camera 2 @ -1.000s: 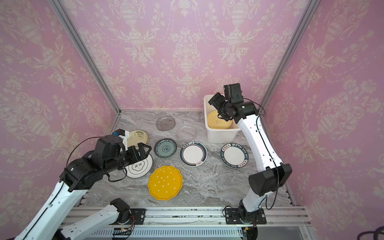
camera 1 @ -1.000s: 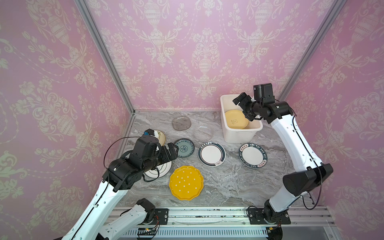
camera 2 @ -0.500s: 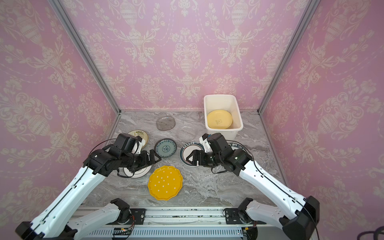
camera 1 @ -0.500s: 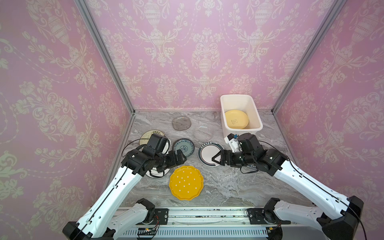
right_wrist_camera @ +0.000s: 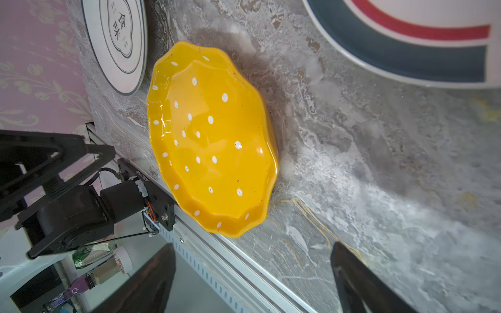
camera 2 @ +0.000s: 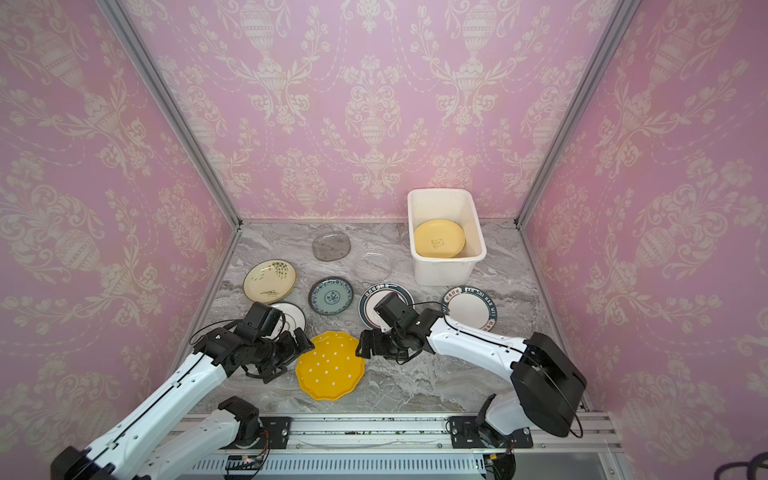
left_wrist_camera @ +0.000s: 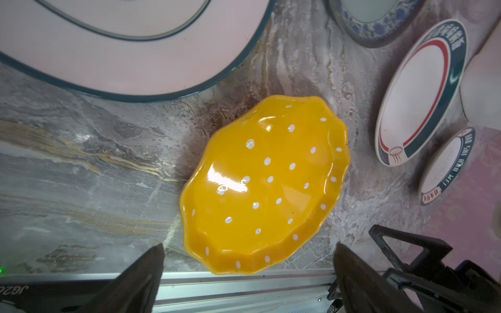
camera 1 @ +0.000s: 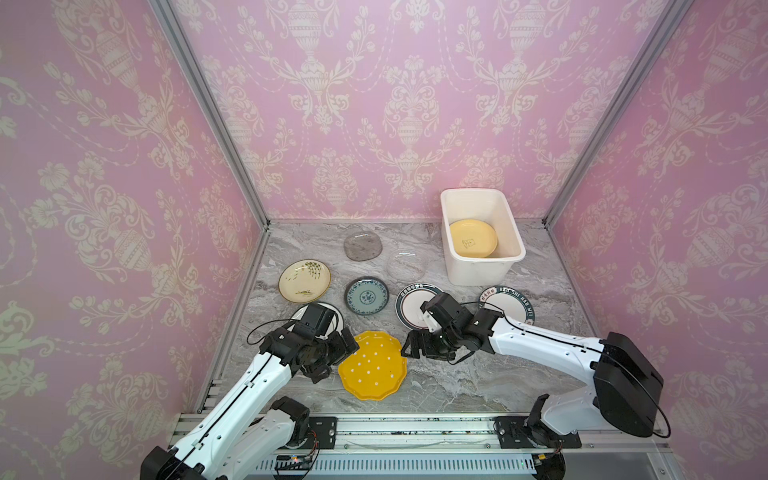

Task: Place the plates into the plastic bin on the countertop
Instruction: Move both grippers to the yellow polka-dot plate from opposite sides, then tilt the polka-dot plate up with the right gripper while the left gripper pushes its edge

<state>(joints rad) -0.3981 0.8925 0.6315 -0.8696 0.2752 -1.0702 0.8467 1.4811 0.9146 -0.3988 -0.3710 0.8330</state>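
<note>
An orange white-dotted plate (camera 1: 372,365) (left_wrist_camera: 265,184) (right_wrist_camera: 214,141) lies flat at the front of the countertop (camera 1: 457,382). My left gripper (camera 1: 350,345) (left_wrist_camera: 249,245) stands open at its left edge. My right gripper (camera 1: 409,345) (right_wrist_camera: 252,245) is open at its right edge. Neither holds anything. The white plastic bin (camera 1: 482,270) at the back right holds a pale yellow plate (camera 1: 473,239). Cream sprig (camera 1: 304,281), teal (camera 1: 367,296), smoky glass (camera 1: 363,248) and clear glass (camera 1: 407,264) plates lie on the countertop, with white dark-rimmed plates (camera 1: 409,305) (camera 1: 513,303), one (camera 1: 337,313) partly under my left arm.
An aluminium rail (camera 1: 395,419) runs along the front edge, close to the orange plate. Pink patterned walls and metal corner posts (camera 1: 266,220) close in the left, back and right sides.
My right arm has come from over the bin down to the front, next to the orange plate. My left gripper has moved down and to the front, from the white plate to the orange plate's left edge.
</note>
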